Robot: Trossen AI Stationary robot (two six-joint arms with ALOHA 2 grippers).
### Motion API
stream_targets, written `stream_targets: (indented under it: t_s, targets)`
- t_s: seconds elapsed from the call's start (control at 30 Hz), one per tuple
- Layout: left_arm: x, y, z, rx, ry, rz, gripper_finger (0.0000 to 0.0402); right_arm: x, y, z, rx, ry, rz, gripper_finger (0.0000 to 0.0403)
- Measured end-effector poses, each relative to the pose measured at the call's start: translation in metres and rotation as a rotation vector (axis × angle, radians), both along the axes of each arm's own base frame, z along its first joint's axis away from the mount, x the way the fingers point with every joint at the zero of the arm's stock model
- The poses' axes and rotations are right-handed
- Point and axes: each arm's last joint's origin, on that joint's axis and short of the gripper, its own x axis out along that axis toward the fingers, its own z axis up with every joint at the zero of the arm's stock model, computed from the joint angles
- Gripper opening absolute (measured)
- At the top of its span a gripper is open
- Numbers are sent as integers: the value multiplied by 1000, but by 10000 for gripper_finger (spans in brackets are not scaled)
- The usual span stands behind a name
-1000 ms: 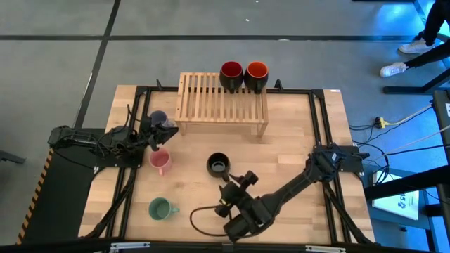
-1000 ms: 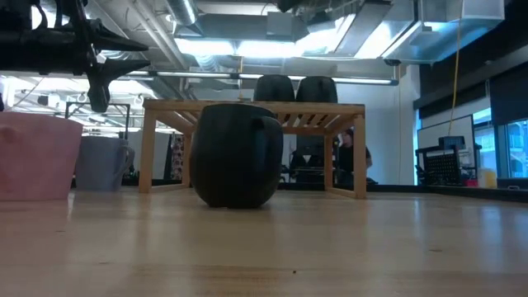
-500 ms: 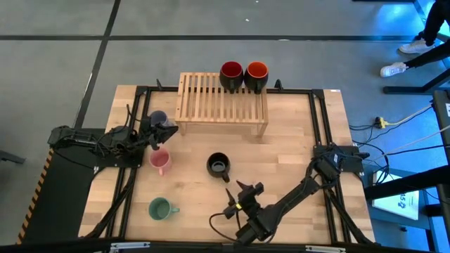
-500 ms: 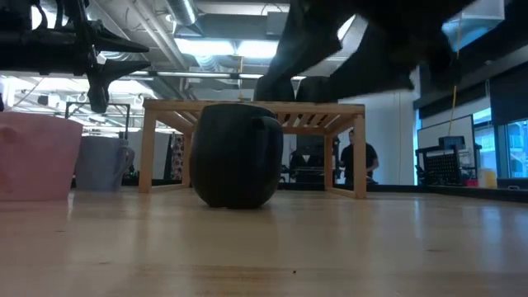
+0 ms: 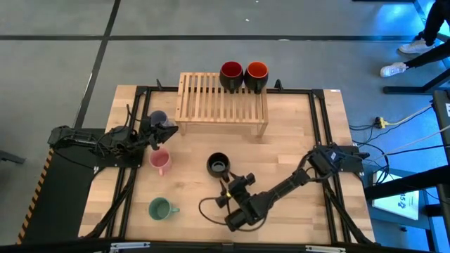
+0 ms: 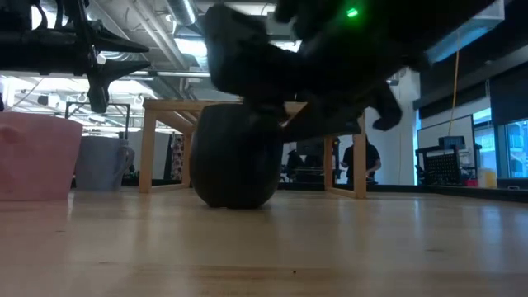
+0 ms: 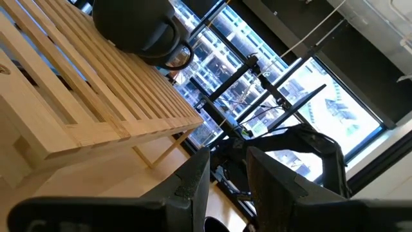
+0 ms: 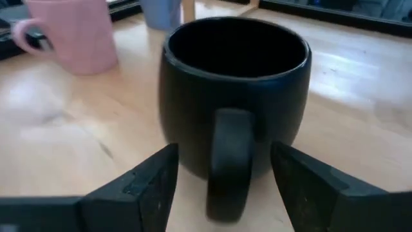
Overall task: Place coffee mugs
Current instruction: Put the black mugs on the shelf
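The right claw (image 5: 226, 190) is spread wide and empty, its fingers (image 8: 151, 183) flanking the handle of the all-black mug (image 5: 219, 165) without touching it. That mug stands upright mid-tabletop (image 5: 295, 140). The left claw (image 5: 167, 126) hovers part-open near the lavender mug (image 5: 159, 118), gripping nothing.

Black mug (image 8: 235, 96): matt ceramic, smooth; pink mug (image 8: 74, 33): smooth, soft sheen; worktop (image 8: 71, 142): pale wood planks, satin finish; slatted rack (image 5: 221, 105): bare light wood; right tool (image 8: 222, 193): matt dark plastic.
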Motion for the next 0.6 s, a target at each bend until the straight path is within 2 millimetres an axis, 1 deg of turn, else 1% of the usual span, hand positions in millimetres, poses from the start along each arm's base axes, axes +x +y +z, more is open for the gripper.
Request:
stream_targets:
  t_s: [0.07, 0.17, 0.43, 0.47, 0.6]
  targets:
    - [0, 0, 0, 0, 0, 0, 97, 3, -5, -1, 30, 21, -3, 215]
    - [0, 0, 0, 0, 0, 0, 97, 4, -6, -3, 45, 29, -3, 177]
    - [0, 0, 0, 0, 0, 0, 97, 6, -10, -5, 59, 50, -7, 52]
    - [0, 0, 0, 0, -1, 0, 97, 6, -11, -5, 63, 50, -8, 45]
    - [0, 0, 0, 1, 0, -8, 97, 9, -15, -5, 76, 42, -19, 45]
